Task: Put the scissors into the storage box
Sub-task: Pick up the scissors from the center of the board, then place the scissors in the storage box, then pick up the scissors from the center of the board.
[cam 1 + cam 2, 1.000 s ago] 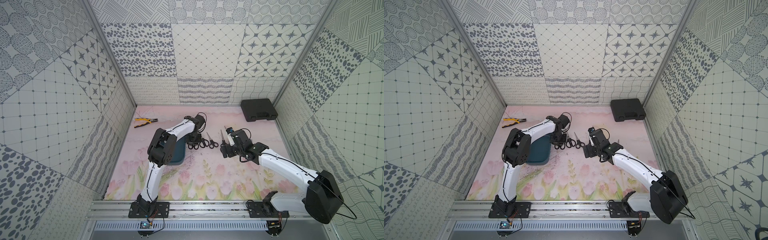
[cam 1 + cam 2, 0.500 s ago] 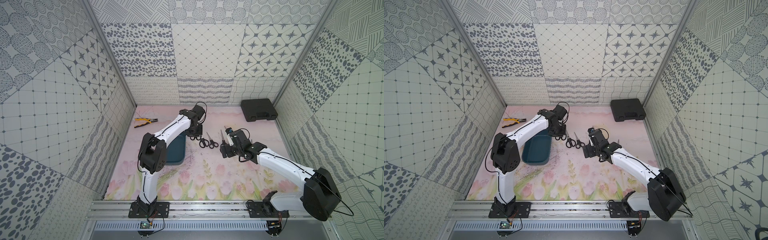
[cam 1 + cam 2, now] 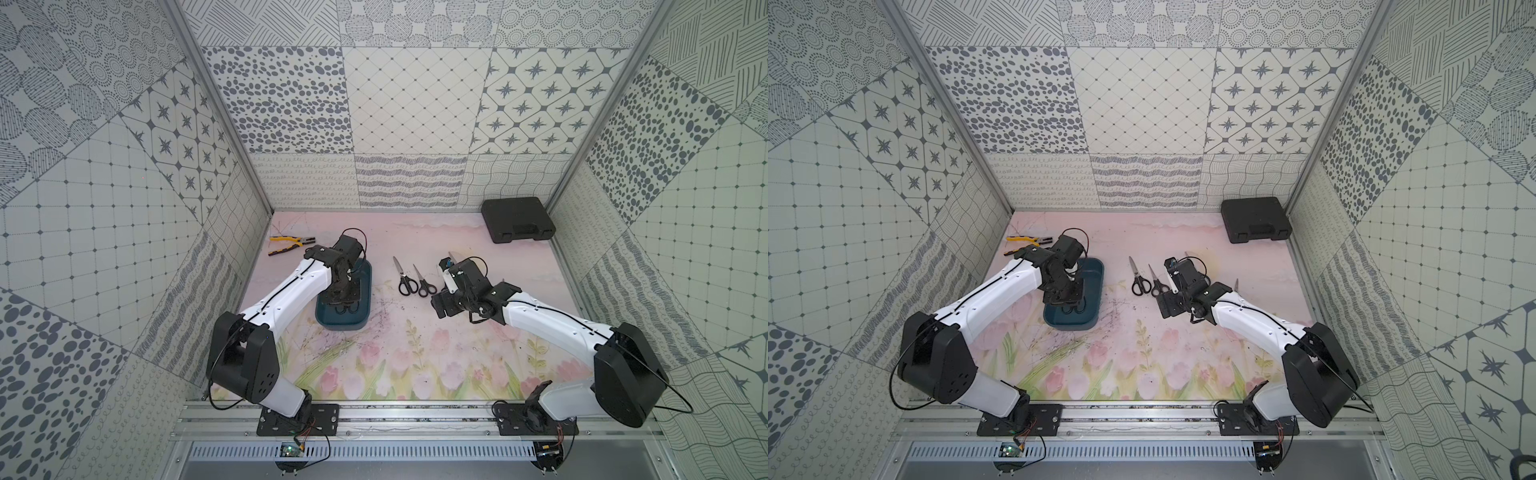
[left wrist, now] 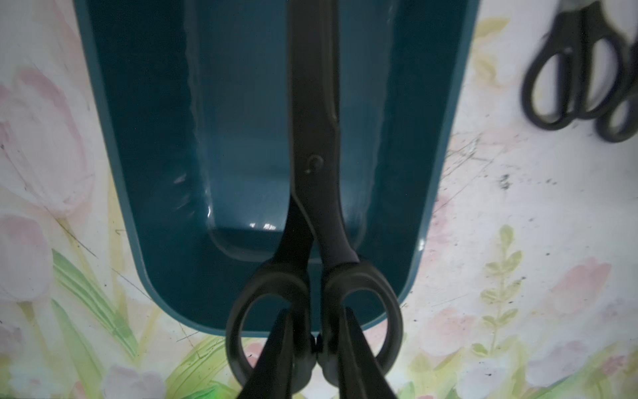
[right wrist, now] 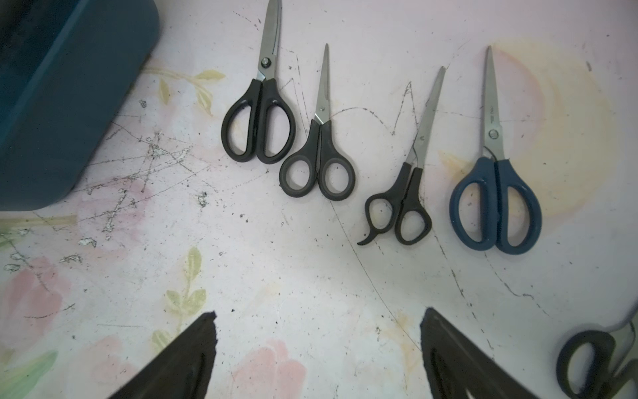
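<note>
Pliers (image 3: 291,243) sit at the back left of the mat (image 3: 374,353). Next along, the left gripper (image 4: 316,311) is squeezed tight on the inner handles of the big black scissors (image 4: 314,162). They hang lengthwise over the teal storage box (image 4: 138,138), and I can't tell if the blades touch the bottom. Right of the box, four more lie in a row on the mat: black pair (image 5: 259,121), small grey-lined pair (image 5: 319,162), skinny pair (image 5: 404,203), blue pair (image 5: 495,203). Above them hovers the right gripper (image 5: 318,312), jaws spread wide, holding nothing. The black tool case (image 3: 517,224) is back right.
</note>
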Tool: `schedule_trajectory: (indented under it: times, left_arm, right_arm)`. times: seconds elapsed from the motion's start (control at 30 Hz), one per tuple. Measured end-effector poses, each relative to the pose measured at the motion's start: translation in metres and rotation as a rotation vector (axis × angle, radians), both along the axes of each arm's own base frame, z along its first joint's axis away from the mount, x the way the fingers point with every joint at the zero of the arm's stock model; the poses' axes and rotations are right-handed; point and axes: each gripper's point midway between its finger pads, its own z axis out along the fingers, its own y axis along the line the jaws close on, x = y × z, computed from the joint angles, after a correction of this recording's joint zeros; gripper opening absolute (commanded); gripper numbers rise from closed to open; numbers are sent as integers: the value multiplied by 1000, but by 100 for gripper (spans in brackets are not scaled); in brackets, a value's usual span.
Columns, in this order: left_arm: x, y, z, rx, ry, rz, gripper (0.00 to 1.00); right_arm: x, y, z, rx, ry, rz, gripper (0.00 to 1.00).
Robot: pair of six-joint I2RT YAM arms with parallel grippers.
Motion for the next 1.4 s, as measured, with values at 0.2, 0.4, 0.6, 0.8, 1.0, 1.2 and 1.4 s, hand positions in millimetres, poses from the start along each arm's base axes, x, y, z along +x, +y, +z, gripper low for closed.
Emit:
schedule_trajectory:
  times: [0.2,0.4,0.6,0.8,1.0,1.2,1.4]
  left_arm:
    - [3,4,-31,23,76,-13,0]
    - [17,6,-56,41,111,-16,10]
    - [33,6,-63,47,100,-22,56]
    - [56,-1,-16,46,-48,-20,70]
    - [71,-68,45,-15,-224,-130,65]
    - [74,-146,36,-97,-210,-201,59]
    - [91,-181,-2,-122,-146,-160,57]
  right_arm:
    - [1,11,6,14,-8,21,95]
    - [3,9,9,12,-23,13,96]
    - [2,4,17,13,-52,-4,96]
    - [4,-1,19,1,-67,-25,97]
    - [16,-31,16,23,-58,-179,97]
    - [25,-95,4,66,-26,-439,97]
    - [17,-97,18,104,-65,-438,97]
